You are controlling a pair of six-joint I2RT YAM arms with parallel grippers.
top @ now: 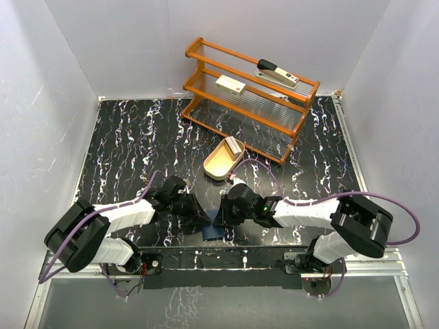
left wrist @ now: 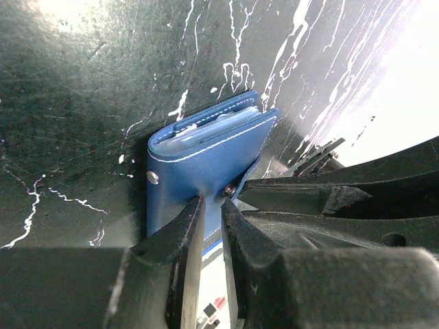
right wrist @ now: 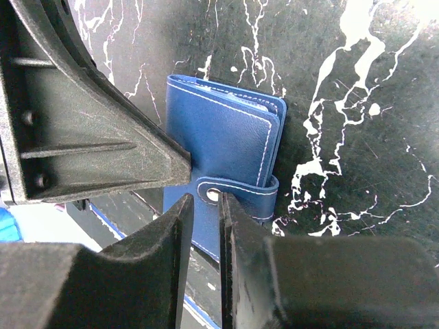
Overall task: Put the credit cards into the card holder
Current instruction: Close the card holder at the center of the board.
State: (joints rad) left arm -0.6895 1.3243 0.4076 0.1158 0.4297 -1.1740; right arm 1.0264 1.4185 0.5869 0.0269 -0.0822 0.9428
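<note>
The card holder [top: 214,229] sits at the bottom centre of the top view, at the near edge of the black marbled counter [top: 137,137], folded over with pale edges showing between its blue covers. Whether those are cards or only its pockets I cannot tell.

The left fingers [left wrist: 195,219] stand narrow and pinch the lower edge of its cover. The right fingers [right wrist: 184,212] are narrow too, with the snap tab [right wrist: 236,192] between their tips, and appear to pinch it. Both arms meet on this one small thing.

The step in hand looks like working the tab while the other arm steadies the body. At least one of the credit cards [top: 234,145] stands in the tan tray [top: 212,168] just above centre, so the holder probably has to be opened and held open. One arm then has to let go and reach up for that card.

Further up, an orange rack [top: 250,103] holds a cream box [top: 230,86] and a stapler [top: 276,72], well apart from the work. Little blocks the way but the arms themselves, crowded close together.
</note>
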